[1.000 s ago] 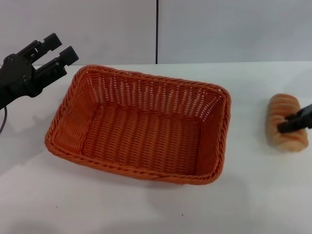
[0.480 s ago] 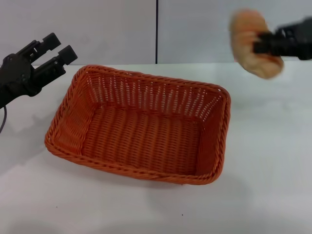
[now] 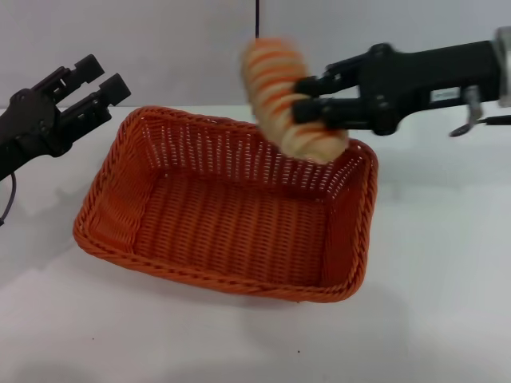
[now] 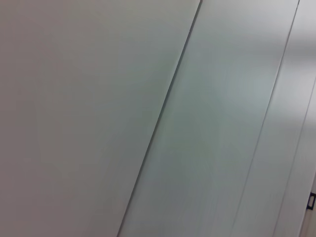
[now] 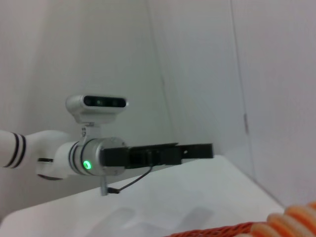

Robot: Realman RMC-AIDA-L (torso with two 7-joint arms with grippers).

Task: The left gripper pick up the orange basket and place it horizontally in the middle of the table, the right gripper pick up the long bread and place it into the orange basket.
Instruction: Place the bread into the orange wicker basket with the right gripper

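Observation:
The orange basket (image 3: 227,209) lies lengthwise across the middle of the white table (image 3: 431,303), its rim also showing in the right wrist view (image 5: 212,231). My right gripper (image 3: 307,100) is shut on the long bread (image 3: 287,100), a striped tan roll held tilted in the air above the basket's far right rim. A bit of the bread (image 5: 296,219) shows in the right wrist view. My left gripper (image 3: 100,80) hangs open above the table, just left of the basket's far left corner; the right wrist view shows it farther off (image 5: 205,149).
A grey wall with a dark vertical seam (image 3: 257,16) stands behind the table. The left wrist view shows only wall panels.
My right gripper lifted the bread off the table at the right and carried it up and leftward to above the basket's far rim. The left arm and the basket stayed still.

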